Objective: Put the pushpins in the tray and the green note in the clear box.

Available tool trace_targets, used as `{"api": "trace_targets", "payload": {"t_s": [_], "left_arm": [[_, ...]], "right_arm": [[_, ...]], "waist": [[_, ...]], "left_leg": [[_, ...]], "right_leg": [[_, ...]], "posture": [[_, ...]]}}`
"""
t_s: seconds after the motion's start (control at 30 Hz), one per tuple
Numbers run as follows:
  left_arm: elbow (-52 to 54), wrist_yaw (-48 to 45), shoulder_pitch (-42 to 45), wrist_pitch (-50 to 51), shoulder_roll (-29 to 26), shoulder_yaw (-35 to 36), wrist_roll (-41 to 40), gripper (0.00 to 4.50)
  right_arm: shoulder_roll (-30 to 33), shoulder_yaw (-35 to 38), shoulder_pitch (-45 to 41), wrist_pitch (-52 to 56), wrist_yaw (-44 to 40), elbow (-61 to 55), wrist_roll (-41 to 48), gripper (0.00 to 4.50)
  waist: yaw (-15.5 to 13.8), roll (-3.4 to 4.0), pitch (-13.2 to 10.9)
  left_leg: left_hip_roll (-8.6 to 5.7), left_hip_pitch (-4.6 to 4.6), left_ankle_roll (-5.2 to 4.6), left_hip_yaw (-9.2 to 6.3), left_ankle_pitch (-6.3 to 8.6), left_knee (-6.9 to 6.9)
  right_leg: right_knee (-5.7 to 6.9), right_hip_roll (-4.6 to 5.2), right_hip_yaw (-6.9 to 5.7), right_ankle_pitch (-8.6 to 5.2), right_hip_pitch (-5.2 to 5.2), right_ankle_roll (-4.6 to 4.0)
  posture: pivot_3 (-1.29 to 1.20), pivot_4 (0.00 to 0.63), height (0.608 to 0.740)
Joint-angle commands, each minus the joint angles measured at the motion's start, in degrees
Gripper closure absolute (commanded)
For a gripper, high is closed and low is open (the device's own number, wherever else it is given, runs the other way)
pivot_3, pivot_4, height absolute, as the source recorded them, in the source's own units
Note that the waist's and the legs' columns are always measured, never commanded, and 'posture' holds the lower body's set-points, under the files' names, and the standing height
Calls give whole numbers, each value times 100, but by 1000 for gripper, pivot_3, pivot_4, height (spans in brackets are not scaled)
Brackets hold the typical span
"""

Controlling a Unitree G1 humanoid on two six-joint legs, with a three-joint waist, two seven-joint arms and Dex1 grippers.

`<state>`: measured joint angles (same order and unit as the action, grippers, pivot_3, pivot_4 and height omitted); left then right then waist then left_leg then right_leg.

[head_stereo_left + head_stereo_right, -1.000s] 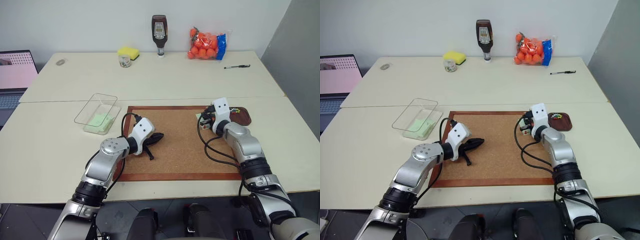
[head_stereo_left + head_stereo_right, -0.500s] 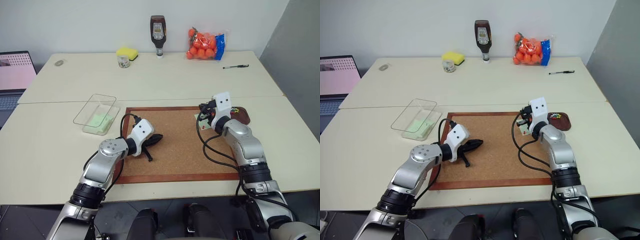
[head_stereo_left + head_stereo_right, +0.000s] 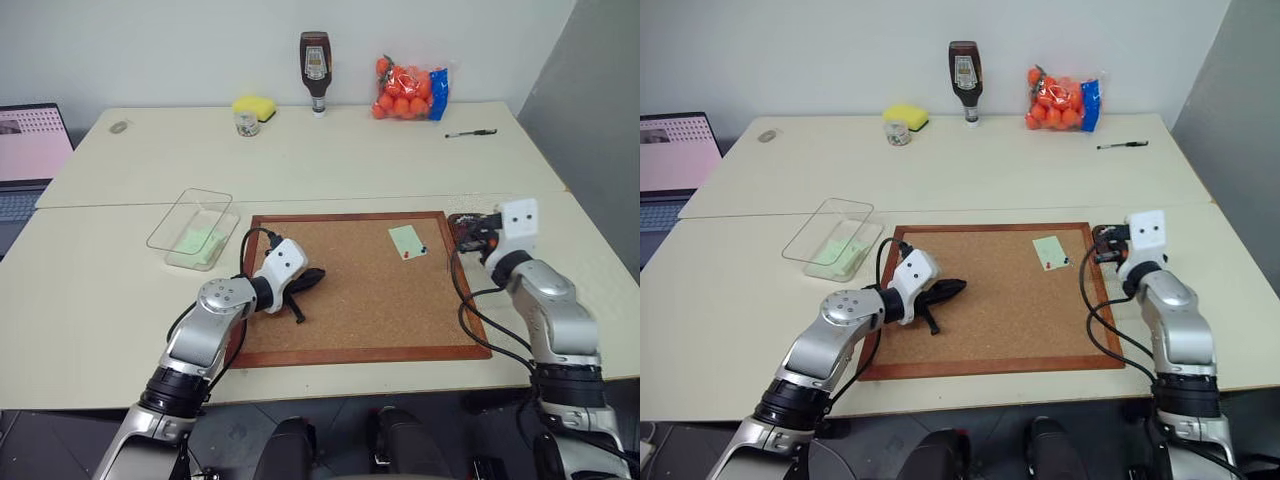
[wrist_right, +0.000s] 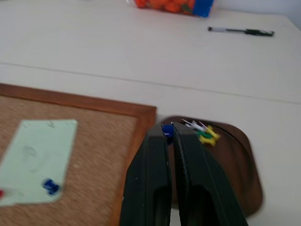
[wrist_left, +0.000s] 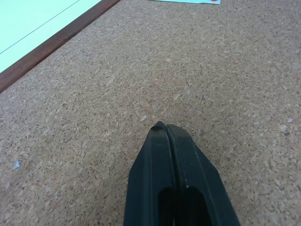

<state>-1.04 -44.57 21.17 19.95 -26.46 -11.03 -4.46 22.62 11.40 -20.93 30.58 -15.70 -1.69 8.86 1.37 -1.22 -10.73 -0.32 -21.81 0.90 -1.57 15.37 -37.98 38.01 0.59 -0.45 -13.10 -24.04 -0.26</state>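
Observation:
The green note (image 3: pixel 408 241) lies pinned on the corkboard (image 3: pixel 350 310). A blue pushpin (image 4: pixel 51 186) and a red one at its edge stick in it. My right gripper (image 4: pixel 169 128) hovers over the dark brown tray (image 4: pixel 242 172) just past the board's right frame, shut on a blue pushpin (image 4: pixel 167 132). Several pushpins (image 4: pixel 205 134) lie in the tray. The clear box (image 3: pixel 192 228) stands left of the board with a second green slip (image 3: pixel 200 240) inside. My left gripper (image 3: pixel 318 273) rests shut on the cork, holding nothing.
A sauce bottle (image 3: pixel 317 73), a bag of oranges (image 3: pixel 410 87), a yellow sponge (image 3: pixel 256 104) and a small jar (image 3: pixel 246 122) line the table's far edge. A pen (image 3: pixel 473 132) lies at the far right. A laptop (image 3: pixel 25 150) sits at the left.
My right gripper has swung right, from above the green note to above the tray, uncovering the note. The left arm has stayed put.

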Motion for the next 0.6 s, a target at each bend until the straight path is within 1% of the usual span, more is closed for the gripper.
{"api": "trace_targets", "payload": {"t_s": [0.03,0.2,0.23,0.27,0.4,0.43,0.47,0.6], "left_arm": [[-166,-66,27,-43,2,-154,92,4500],[-199,-98,43,-88,-2,-158,101,4500],[-199,-105,43,-92,-4,-158,104,4500],[-199,-113,42,-97,-5,-157,108,4500],[-201,-125,37,-112,-1,-147,122,4500],[-202,-124,37,-114,2,-146,125,4500],[-201,-125,33,-115,2,-144,127,4500],[-195,-132,22,-116,-3,-140,128,4500]], "right_arm": [[64,98,-189,-79,58,244,3,4436],[6,84,-426,-300,67,767,-11,4436],[-3,83,-478,-342,77,859,-19,3933],[-10,81,-518,-378,84,933,-26,3822],[-5,45,-589,-458,89,1080,-59,2968],[0,36,-592,-468,83,1091,-65,2873],[5,28,-587,-472,83,1082,-73,2566],[18,19,-557,-490,94,1022,-82,1821]], "waist": [[4,0,0],[10,0,0],[10,0,0],[10,0,0],[8,0,0],[7,0,0],[7,0,0],[7,0,0]], "left_leg": [[0,1,-2,0,-1,0],[-1,1,-9,3,-6,-1],[-1,0,-9,4,-6,-1],[-2,0,-9,5,-6,-1],[-2,-4,-9,5,-6,0],[-2,-3,-9,5,-6,0],[-2,-4,-9,4,-6,0],[-2,-3,-10,5,-6,0]], "right_leg": [[0,0,0,2,1,2],[0,-1,0,8,1,5],[0,-1,1,8,1,5],[-1,-1,1,8,1,5],[-5,-1,2,8,0,5],[-6,-1,2,8,0,5],[-6,0,2,8,0,5],[-5,0,3,8,0,5]], "posture": [[0,150,740],[0,150,740],[0,150,740],[0,150,740],[0,150,740],[0,150,740],[0,150,740],[0,150,740]]}}
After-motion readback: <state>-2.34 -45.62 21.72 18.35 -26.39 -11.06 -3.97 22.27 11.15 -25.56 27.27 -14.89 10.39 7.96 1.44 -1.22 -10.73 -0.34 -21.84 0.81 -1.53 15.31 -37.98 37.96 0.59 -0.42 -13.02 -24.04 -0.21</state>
